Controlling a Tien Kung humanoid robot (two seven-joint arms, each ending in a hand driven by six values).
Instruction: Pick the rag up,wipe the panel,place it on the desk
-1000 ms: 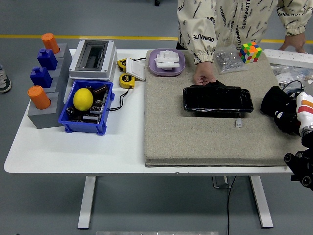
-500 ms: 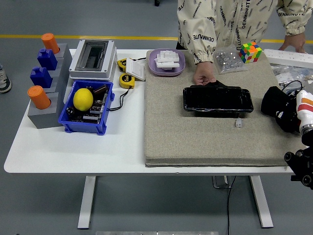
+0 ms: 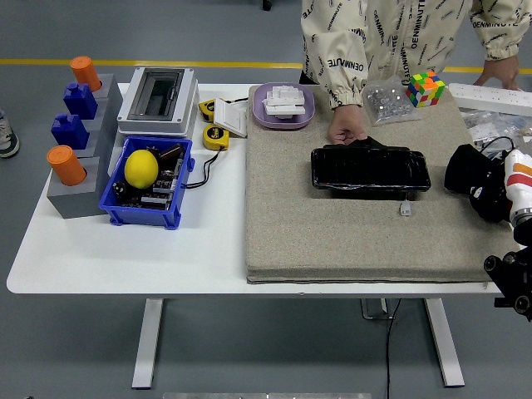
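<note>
Right hand (image 3: 509, 195) at the tabletop's right edge, fingers closed around the black rag (image 3: 474, 176), which is bunched above the grey mat (image 3: 332, 224). The black panel (image 3: 370, 169) lies mid-mat, well apart to the left. A person's hand (image 3: 345, 129) rests at its far edge.

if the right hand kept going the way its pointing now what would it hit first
The right hand, at the table's right edge, points left across the grey felt mat. Going straight on, it would probably meet the glossy black rectangular panel first, at its right end. Height above the mat is unclear from this view.
</note>
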